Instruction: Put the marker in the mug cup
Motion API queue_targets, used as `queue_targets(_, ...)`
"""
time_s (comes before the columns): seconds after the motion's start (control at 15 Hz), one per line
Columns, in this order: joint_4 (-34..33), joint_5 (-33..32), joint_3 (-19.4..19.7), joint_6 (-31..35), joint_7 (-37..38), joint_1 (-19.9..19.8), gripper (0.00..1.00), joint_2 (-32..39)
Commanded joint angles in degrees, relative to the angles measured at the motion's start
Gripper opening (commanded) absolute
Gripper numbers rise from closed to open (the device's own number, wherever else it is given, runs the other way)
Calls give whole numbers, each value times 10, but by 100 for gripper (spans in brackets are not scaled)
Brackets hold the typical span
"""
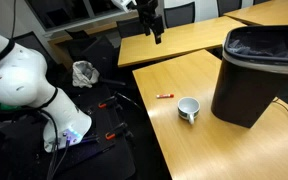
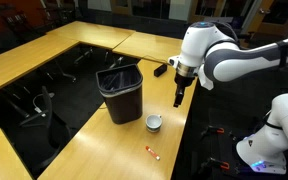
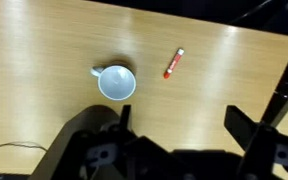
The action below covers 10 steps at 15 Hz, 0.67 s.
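Note:
The marker (image 3: 173, 63) is a small thin red stick lying flat on the wooden table; it also shows in both exterior views (image 1: 163, 94) (image 2: 151, 152). The mug cup (image 3: 115, 82) is a small white cup with a handle, standing upright a little beside the marker, seen in both exterior views (image 1: 188, 109) (image 2: 154, 123). My gripper (image 3: 180, 118) hangs high above the table, open and empty, fingers spread wide; it shows in both exterior views (image 1: 157, 33) (image 2: 178, 97).
A big black trash bin (image 1: 254, 72) (image 2: 120, 92) stands on the table close to the mug. Beyond the table edge (image 1: 149, 115) are red-handled tools (image 1: 112, 134) on my black mount and a crumpled bag (image 1: 84, 72) on a chair. A cable (image 3: 14, 146) lies on the table.

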State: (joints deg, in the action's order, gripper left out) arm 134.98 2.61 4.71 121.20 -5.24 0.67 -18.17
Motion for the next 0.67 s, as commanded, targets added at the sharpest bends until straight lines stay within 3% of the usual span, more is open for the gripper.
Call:
queue_targets(0.0, -1, 2, -6, -2, -2, -7, 100, 0)
queue_targets(0.13, -1, 2, -6, -2, -2, -7, 100, 0)
queue_targets(0.4, 33, 11, -27, 70, 67, -4, 100, 46)
queue_targets(0.6, 68, 1, -55, 182, 162, -4, 100, 127)
